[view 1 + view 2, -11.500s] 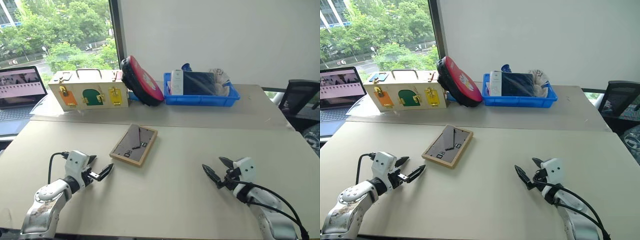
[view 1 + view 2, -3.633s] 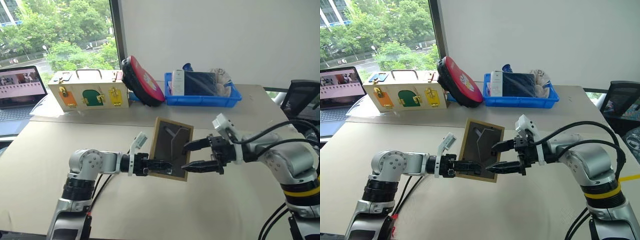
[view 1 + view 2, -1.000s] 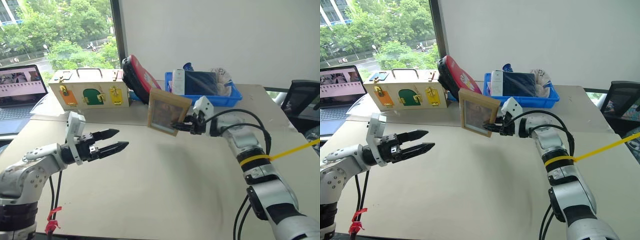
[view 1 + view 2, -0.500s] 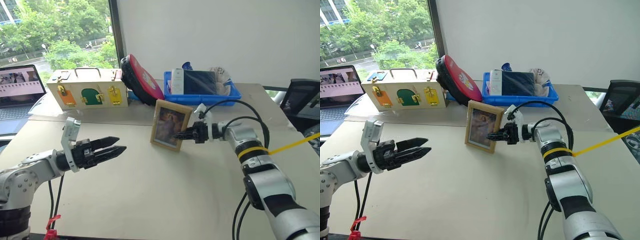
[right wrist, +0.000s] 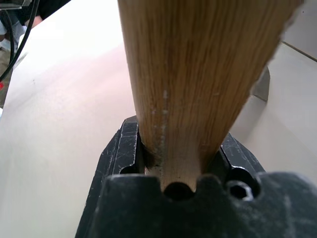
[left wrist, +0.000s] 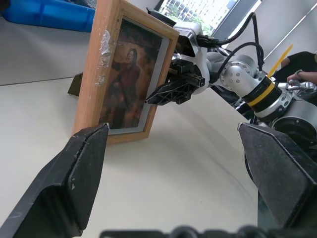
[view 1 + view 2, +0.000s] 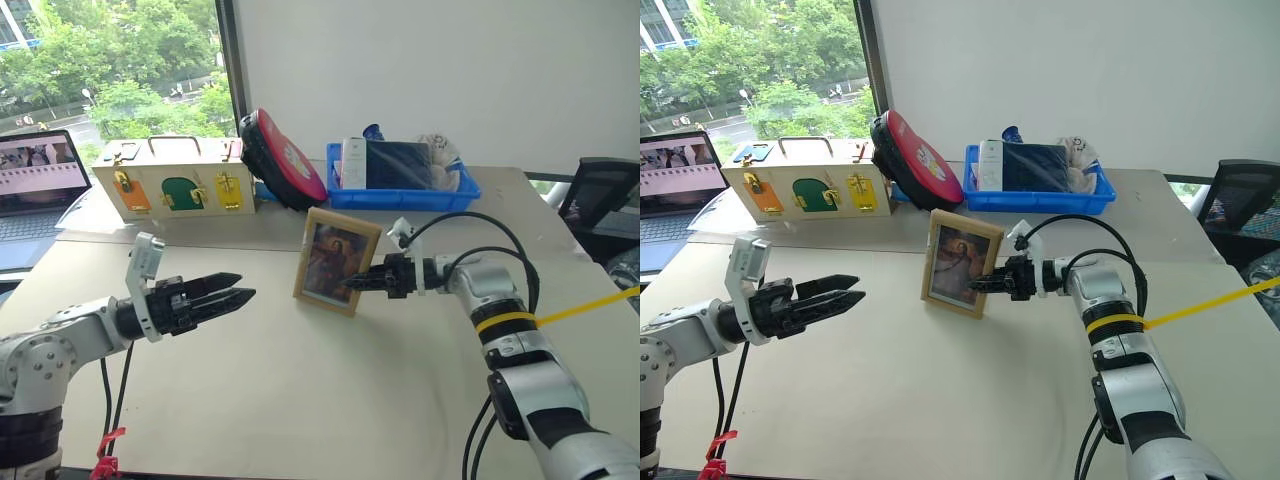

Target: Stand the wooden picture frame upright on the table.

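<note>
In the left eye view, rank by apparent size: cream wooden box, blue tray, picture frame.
1. Cream wooden box.
2. Blue tray, slightly smaller.
3. Wooden picture frame, smallest, though it stands nearest the camera.

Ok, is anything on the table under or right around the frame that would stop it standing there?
Nothing visible does. The frame stands on bare table, portrait towards the robot, its edge clamped in the right tool. The box, red case and blue bin sit well behind it; the open left tool is off to one side.
</note>
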`<control>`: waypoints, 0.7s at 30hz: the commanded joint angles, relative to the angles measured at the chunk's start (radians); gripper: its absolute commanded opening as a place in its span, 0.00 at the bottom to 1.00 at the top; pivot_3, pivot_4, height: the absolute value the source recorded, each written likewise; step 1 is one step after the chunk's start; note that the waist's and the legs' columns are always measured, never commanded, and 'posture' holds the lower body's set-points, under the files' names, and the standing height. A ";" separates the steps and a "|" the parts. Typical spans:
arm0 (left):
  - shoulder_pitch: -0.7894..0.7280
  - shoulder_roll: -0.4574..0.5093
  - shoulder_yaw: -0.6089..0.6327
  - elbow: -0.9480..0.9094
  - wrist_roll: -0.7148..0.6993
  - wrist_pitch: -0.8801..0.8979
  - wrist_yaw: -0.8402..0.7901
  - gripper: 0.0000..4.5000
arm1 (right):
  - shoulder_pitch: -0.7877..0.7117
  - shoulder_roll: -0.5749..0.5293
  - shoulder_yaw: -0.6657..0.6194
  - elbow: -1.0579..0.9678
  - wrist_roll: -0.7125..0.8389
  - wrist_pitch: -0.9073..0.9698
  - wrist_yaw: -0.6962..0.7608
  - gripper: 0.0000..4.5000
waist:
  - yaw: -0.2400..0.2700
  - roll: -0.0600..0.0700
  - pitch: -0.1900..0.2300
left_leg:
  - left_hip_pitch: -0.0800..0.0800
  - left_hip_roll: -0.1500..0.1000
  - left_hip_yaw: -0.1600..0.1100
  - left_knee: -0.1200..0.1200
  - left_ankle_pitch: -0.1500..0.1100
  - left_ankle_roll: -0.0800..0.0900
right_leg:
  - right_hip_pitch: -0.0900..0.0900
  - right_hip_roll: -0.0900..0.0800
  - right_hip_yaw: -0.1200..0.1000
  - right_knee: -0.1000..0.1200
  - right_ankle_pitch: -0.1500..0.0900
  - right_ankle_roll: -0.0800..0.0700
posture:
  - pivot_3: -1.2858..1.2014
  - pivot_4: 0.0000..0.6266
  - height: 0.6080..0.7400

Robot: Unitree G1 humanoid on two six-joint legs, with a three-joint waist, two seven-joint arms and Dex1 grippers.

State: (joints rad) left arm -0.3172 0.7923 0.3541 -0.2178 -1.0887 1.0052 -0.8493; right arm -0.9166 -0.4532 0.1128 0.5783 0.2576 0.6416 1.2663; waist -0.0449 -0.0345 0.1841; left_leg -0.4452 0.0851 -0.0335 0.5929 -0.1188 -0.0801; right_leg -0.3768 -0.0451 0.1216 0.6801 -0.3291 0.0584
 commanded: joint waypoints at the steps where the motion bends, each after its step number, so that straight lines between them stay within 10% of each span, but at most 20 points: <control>1: -0.026 0.002 -0.011 0.011 0.018 -0.024 -0.017 1.00 | 0.059 -0.046 0.005 -0.086 0.025 0.058 0.032 0.61 | 0.005 0.000 0.000 | 0.000 0.000 0.000 0.000 0.000 0.000 | 0.000 0.000 0.000 0.000 0.000 0.000 | 0.52 0.24 0.83; 6: -0.032 -0.004 -0.024 0.037 0.066 -0.070 -0.040 1.00 | 0.147 -0.107 -0.080 -0.217 0.076 0.117 -0.021 0.99 | 0.004 0.000 0.000 | -0.004 0.000 0.000 0.000 0.000 0.000 | -0.005 0.000 0.000 0.001 0.000 0.000 | 0.52 0.24 0.83; 14: 0.063 0.013 -0.135 0.025 0.347 -0.259 0.002 1.00 | 0.467 -0.188 -0.264 -0.566 0.116 -0.009 -0.163 0.99 | 0.004 0.000 0.000 | -0.008 0.000 0.000 0.000 0.001 0.000 | -0.009 0.000 0.001 0.001 0.000 0.000 | 0.52 0.24 0.83; 21: 0.207 -0.127 -0.253 0.090 0.810 -0.728 0.259 1.00 | 0.840 0.063 -0.417 -0.839 0.006 -0.386 -0.564 0.99 | 0.006 0.001 -0.001 | -0.008 0.000 0.000 0.000 0.001 0.000 | -0.010 0.000 0.002 0.002 0.000 0.000 | 0.52 0.24 0.83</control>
State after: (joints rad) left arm -0.1093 0.6645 0.0911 -0.1237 -0.3595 0.3854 -0.6381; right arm -0.0904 -0.3850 -0.2505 -0.1880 0.2785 0.3346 0.7606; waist -0.0392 -0.0338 0.1836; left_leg -0.4543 0.0845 -0.0333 0.5942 -0.1168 -0.0796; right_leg -0.3867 -0.0454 0.1233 0.6819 -0.3280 0.0582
